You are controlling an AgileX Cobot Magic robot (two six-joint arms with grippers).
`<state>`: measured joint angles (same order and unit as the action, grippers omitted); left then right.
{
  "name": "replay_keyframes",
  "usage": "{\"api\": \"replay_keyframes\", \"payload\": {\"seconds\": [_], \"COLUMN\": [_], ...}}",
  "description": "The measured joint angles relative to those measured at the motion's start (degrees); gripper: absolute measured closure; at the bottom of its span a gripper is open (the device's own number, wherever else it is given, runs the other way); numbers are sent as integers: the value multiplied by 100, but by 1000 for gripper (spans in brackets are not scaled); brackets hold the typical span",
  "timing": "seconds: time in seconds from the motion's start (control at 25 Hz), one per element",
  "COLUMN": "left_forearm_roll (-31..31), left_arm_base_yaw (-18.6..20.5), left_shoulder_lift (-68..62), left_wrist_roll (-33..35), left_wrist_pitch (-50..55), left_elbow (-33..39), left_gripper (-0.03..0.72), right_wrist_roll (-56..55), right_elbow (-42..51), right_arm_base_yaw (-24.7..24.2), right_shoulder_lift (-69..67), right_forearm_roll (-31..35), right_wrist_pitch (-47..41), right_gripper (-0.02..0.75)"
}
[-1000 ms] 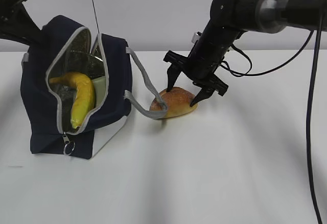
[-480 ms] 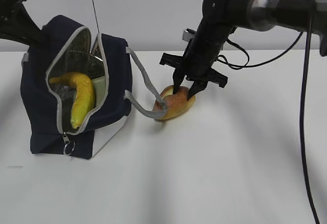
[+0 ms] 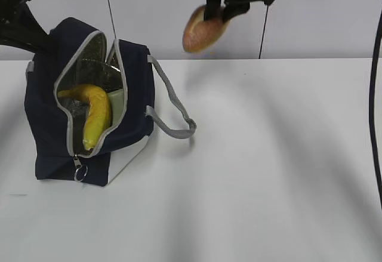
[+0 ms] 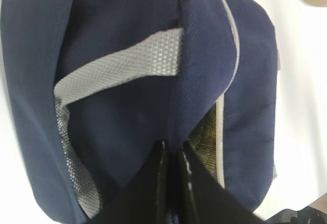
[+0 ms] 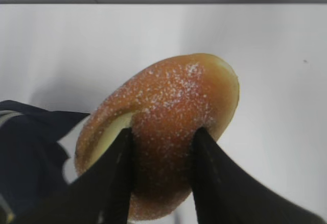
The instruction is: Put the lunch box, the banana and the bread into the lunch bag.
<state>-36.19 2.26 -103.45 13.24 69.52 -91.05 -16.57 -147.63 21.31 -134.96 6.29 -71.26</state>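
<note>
Right claw (image 3: 224, 10) clamped partway on the bread (image 3: 202, 29), a finger pressed into each side of the roll, held high above the table (image 3: 268, 166), up and to the right of the lunch bag (image 3: 42, 131). Bread's long axis tilted, lower end pointing down-left toward the bag. Left claw (image 4: 172, 150) pinched tight on a fold of navy fabric at the bag's top edge. Bag upright on the table, mouth open; banana (image 3: 94, 114) standing inside, curved. Right wrist view shows the bread's (image 5: 158, 137) speckled crust and pale slash; exterior view blurs them. Left wrist view shows the grey webbing handle (image 4: 120, 68) and the pinch, dark in the exterior view.
</note>
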Motion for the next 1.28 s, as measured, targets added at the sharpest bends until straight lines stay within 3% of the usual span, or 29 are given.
{"api": "replay_keyframes", "payload": {"seconds": [0.24, 0.36, 0.6, 0.88, 1.04, 1.12, 1.28], "left_forearm_roll": [-43, -66, -66, -76, -86, -86, -86], "left_arm_base_yaw": [0, 0, 0, 0, 0, 0, 0], "left_shoulder_lift": [0, 0, 0, 0, 0, 0, 0], "left_wrist_roll": [0, 0, 0, 0, 0, 0, 0], "left_wrist_pitch": [0, 0, 0, 0, 0, 0, 0], "left_elbow": [0, 0, 0, 0, 0, 0, 0], "left_gripper": [701, 701, 701, 701, 701, 701, 701], "right_wrist_roll": [849, 1046, 1122, 1442, 1612, 1733, 1810], "right_elbow": [-403, -403, -300, 812, 1103, 1103, 1116], "right_arm_base_yaw": [6, 95, 566, 1372, 1577, 1581, 1581], "right_shoulder_lift": [151, 151, 289, 637, 569, 486, 403], "right_forearm_roll": [1516, 1896, 1920, 1483, 1403, 1471, 1401], "right_wrist_pitch": [-88, -106, -106, -106, -115, -115, -105], "right_gripper": [472, 470, 465, 455, 440, 398, 220]}}
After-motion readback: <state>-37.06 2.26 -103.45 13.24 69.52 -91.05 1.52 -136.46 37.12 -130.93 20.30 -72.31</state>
